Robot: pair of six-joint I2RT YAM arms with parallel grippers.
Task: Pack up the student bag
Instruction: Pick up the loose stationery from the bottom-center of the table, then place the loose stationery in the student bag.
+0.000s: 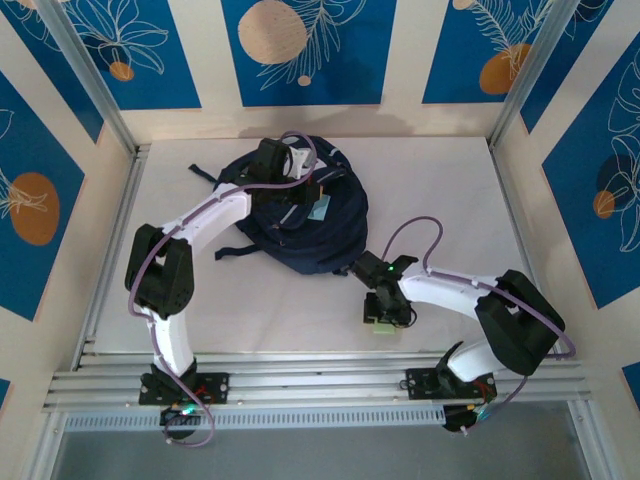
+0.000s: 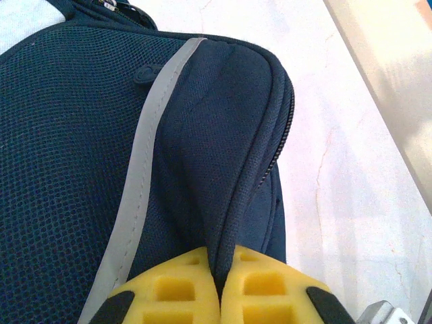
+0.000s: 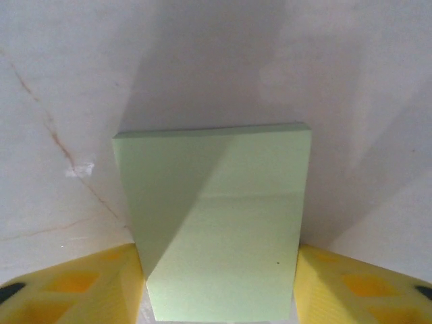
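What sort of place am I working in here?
Most likely a robot test booth rather than a real classroom: a white table framed by aluminium rails, walled in by blue leaf-print panels, with the student bag laid out on it.

The student bag [image 1: 330,238] is a large dark navy backpack lying flat and slumped on the white counter, toward its far middle, with dark straps trailing out at its left side and a pale patch on the upper face. Close up, its fabric is navy mesh crossed by a pale grey stripe. A ridge beside the open zip is pinched between the yellow pads of the left tool [image 2: 219,291].
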